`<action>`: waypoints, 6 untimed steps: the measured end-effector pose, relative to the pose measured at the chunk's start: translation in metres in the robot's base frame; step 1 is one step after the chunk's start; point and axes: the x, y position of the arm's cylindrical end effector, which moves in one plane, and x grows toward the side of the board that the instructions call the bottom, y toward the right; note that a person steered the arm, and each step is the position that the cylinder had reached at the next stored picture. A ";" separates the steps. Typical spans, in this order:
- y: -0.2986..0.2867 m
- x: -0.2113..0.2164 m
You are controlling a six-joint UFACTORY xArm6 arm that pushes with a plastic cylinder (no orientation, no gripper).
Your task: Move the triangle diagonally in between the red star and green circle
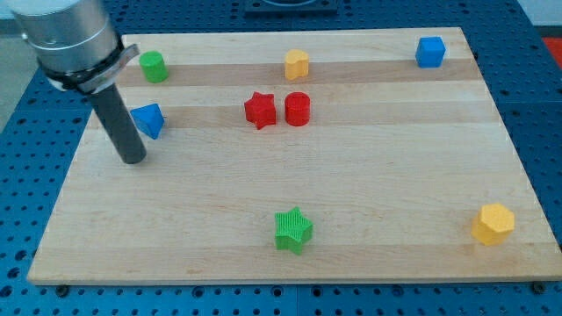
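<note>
The blue triangle (148, 120) lies near the board's left edge. My tip (132, 159) rests on the board just below and slightly left of the triangle, close to it but apart. The green circle (154, 66) sits above the triangle, near the top left corner. The red star (260, 111) lies right of the triangle, near the upper middle. The dark rod and the arm's grey body rise toward the view's top left.
A red cylinder (298, 109) stands right next to the red star. A yellow block (297, 63) lies at the top middle, a blue cube (430, 52) at the top right, a green star (293, 230) at the bottom middle, a yellow hexagon (493, 223) at the bottom right.
</note>
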 end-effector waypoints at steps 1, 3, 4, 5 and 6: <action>0.016 -0.058; 0.037 -0.093; 0.037 -0.093; 0.007 -0.093; 0.001 -0.112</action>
